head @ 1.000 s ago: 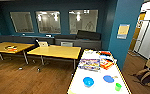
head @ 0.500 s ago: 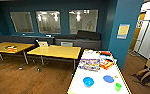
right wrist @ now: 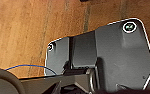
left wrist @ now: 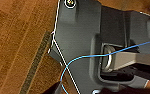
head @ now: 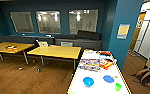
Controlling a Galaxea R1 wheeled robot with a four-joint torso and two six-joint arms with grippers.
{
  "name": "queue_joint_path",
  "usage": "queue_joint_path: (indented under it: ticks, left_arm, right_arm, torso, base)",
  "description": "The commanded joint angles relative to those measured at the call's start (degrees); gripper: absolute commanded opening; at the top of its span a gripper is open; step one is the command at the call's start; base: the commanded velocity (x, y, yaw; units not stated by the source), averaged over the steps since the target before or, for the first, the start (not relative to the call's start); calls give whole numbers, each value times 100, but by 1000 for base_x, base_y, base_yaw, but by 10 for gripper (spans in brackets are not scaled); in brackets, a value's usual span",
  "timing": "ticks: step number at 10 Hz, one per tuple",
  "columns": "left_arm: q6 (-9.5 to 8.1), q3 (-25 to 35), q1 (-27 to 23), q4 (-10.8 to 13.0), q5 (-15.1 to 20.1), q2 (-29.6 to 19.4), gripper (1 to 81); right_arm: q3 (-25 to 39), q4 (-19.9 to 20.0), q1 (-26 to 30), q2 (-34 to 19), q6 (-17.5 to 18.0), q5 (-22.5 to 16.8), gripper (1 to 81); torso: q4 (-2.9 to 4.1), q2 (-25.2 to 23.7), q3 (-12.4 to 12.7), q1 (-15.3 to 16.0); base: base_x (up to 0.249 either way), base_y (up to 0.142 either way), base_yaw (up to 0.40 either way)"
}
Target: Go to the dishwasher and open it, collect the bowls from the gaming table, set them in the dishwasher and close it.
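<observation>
Gaming table [head: 96,86], blue and green bowls [head: 88,81], no legible writing, jaws' state unclear

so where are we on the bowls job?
Collecting hasn't started. Two blue bowls and the green bowl sit on the white-topped gaming table, near its close end, untouched. The head view faces that table, so the robot looks positioned at it. Whether the dishwasher is open can't be told here. Left: pick up bowls, load, close.

Teal walls [head: 66,6], wood floor [head: 28,77], yellow tables [head: 54,51].
</observation>
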Motion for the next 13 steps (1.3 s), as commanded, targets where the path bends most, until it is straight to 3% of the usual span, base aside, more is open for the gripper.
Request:
queue_joint_path:
  ticks: [1,2,3,4,5,6,7,13]
  left_arm:
    - [5141,13,-222,-5268,-425,-135,811]
    - [8640,20,-333,-8597,-687,-195,811]
    - [6694,12,-290,-6586,-453,-142,811]
    - [9266,20,-628,-9165,-375,-170,811]
    - [6405,3,-369,-6215,87,-60,811]
    - [9395,11,-746,-9053,165,-46,811]
    - [9617,28,-746,-8745,155,15,811]
    - [9661,-121,-957,-8690,102,288,811]
  right_arm:
    - [178,26,304,-189,1,-245,811]
    - [265,25,287,-233,1,-245,811]
    - [423,34,320,-329,10,-245,811]
    - [614,34,321,-433,10,-245,811]
    - [923,43,356,-635,95,-236,811]
    - [1030,34,400,-750,254,-245,811]
    - [1250,34,409,-953,378,-245,811]
    - [2947,43,752,-2552,976,-210,811]
  torso:
    - [0,0,0,0]
    - [0,0,0,0]
    - [0,0,0,0]
    - [0,0,0,0]
    - [0,0,0,0]
    - [0,0,0,0]
    - [0,2,0,0]
    - [0,0,0,0]
  base:
    - [0,0,0]
    - [0,0,0]
    - [0,0,0]
    - [0,0,0]
    - [0,0,0]
    - [0,0,0]
    - [0,0,0]
    - [0,0,0]
